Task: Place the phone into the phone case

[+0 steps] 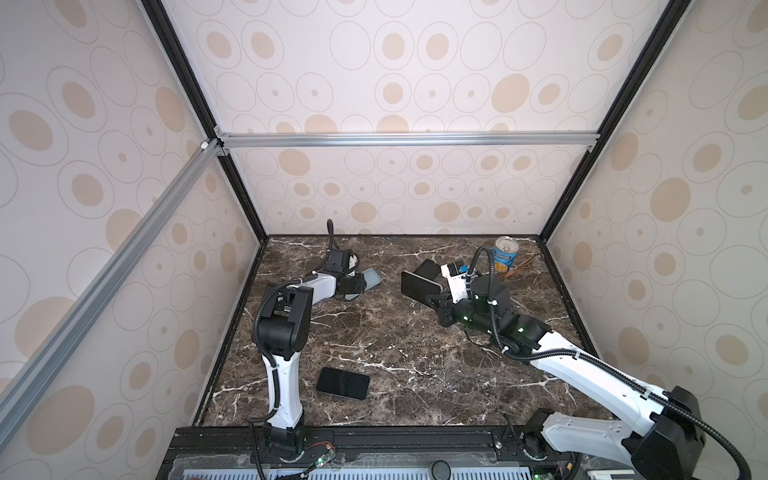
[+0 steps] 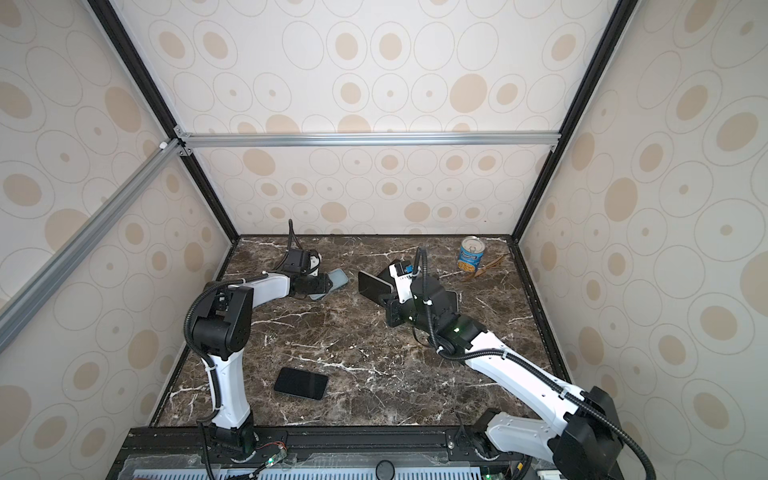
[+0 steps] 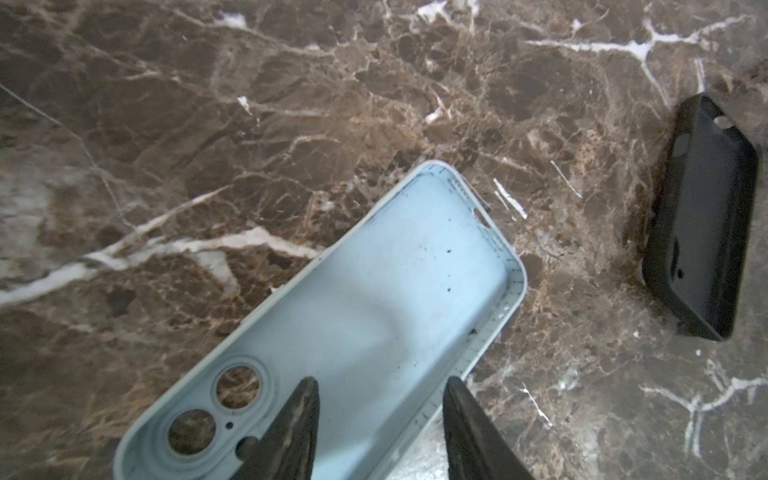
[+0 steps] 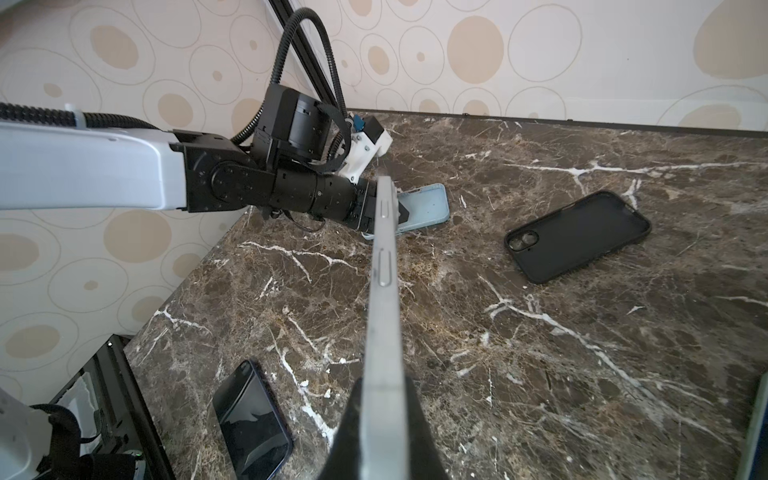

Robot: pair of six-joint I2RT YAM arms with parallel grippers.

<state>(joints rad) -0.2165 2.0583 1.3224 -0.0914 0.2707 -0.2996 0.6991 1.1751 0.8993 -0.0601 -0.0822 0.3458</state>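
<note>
Marble tabletop [image 1: 415,353]: three phones [image 1: 343,383] [image 1: 420,286], two cases [image 3: 374,299] [image 4: 577,237], one can [image 1: 505,257] — right tool [image 4: 384,390] pinching a phone [image 4: 384,270], left tool [image 3: 380,386] spread.

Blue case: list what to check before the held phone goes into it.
1. Phone gripped: ok, the right gripper has its jaws shut on it, on edge.
2. Blue case open side up: ok.
3. Blue case steadied: cannot tell, the left gripper has its jaws apart astride one long wall.
4. Case interior free: not ok, one jaw is over it.
5. Phone over case: not ok, it is off to one side.
6. Matching case: cannot tell, a black case lies empty too.
</note>
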